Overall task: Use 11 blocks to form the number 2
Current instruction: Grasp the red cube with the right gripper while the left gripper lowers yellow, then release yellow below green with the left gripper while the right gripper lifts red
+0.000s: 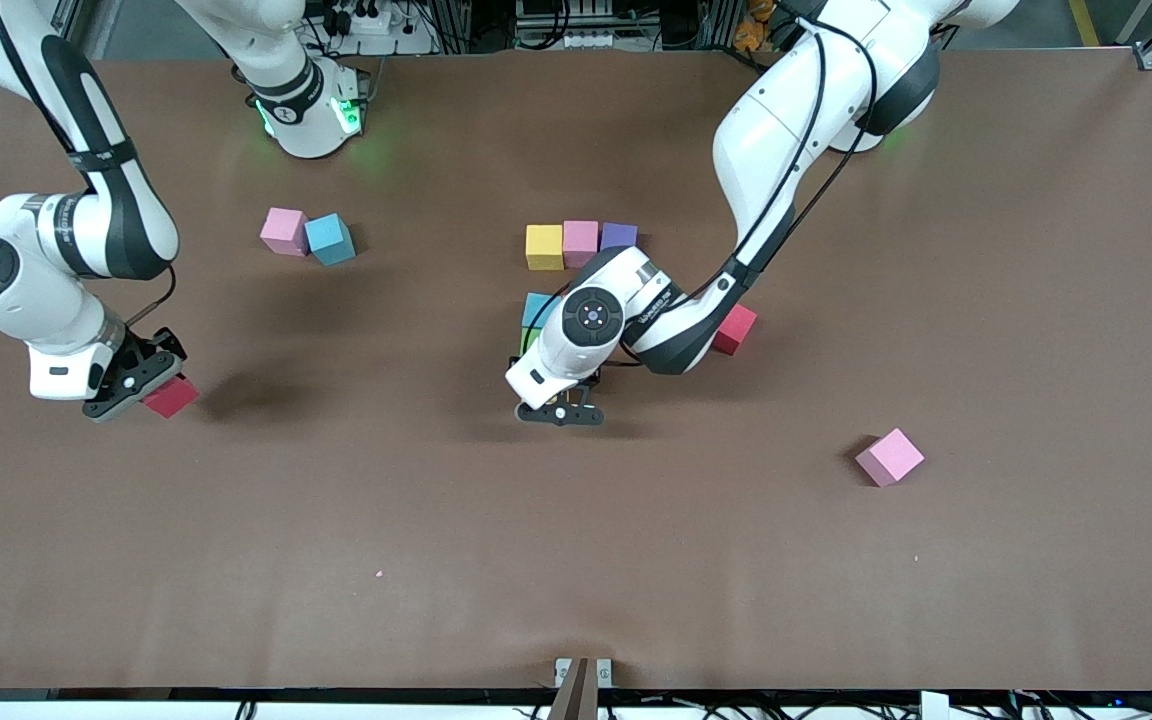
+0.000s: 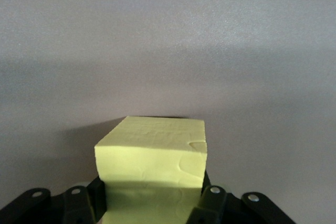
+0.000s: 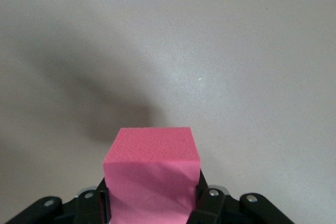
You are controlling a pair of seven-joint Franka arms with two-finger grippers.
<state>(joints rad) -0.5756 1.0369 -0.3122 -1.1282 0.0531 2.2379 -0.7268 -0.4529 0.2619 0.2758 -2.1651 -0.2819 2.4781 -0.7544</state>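
The blocks (image 1: 890,456) are seen as matte, foam-like and finely grained; the bench (image 1: 576,560) is covered in matte brown sheet.

The part of the desk (image 1: 576,560) nearest the front camera is bare, so a gripper can pass there freely. One pink block (image 1: 890,456) stands alone toward the left arm's end. In the middle, the row of yellow (image 1: 544,246), pink (image 1: 581,242) and purple (image 1: 619,236) blocks is crowded by the left arm (image 1: 756,150), which blocks the way to the blue block (image 1: 537,308) under it. The pink and blue pair (image 1: 308,236) near the right arm's base has open room around it.
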